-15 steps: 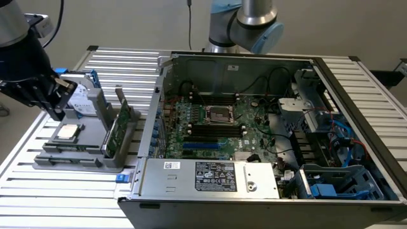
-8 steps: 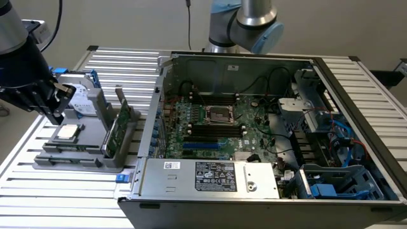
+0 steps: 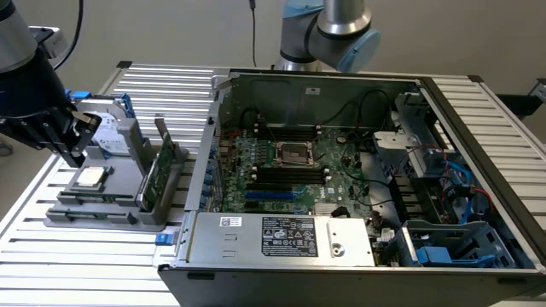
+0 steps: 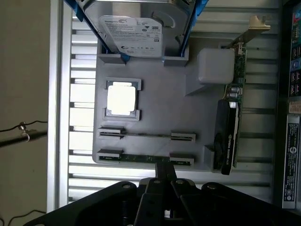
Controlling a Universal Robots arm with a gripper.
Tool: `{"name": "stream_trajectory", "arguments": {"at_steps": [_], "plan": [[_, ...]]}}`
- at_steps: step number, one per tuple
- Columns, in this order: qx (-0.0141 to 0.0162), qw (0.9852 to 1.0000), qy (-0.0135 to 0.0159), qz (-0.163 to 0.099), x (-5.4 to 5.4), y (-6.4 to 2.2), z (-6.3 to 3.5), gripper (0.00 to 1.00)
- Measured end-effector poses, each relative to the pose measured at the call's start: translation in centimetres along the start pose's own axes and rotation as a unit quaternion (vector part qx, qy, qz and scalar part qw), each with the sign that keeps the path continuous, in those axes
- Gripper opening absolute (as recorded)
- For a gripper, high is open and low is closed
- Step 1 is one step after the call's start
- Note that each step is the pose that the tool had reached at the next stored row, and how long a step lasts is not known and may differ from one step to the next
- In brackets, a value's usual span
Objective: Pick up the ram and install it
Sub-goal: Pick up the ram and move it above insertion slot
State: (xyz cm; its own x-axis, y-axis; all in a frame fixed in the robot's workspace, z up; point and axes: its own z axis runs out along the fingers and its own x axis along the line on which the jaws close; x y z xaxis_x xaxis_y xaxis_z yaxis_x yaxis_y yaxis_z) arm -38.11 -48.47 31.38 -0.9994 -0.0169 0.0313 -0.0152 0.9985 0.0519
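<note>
In the exterior view our gripper [image 3: 73,152] hung over the grey holder [image 3: 102,220]; it was shut. In the wrist view the ram [image 4: 146,159] sat slotted in that holder, so picking and installing both remained.

fixture [image 3: 96,220]: exterior view's left of case [image 3: 324,89] | ram [image 4: 146,160]: in fixture slot | tool [image 3: 73,152]: above fixture

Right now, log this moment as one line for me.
stage: pre-grasp | end effector: over gray parts holder, nearest ram | ram: in holder slot, not lifted | computer case: open
</note>
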Motion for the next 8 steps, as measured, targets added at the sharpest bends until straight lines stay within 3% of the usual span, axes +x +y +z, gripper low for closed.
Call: {"name": "stream_trajectory", "arguments": {"at_steps": [8], "plan": [[0.0,1.0,0.0,0.0,0.0,0.0,0.0,0.11]]}}
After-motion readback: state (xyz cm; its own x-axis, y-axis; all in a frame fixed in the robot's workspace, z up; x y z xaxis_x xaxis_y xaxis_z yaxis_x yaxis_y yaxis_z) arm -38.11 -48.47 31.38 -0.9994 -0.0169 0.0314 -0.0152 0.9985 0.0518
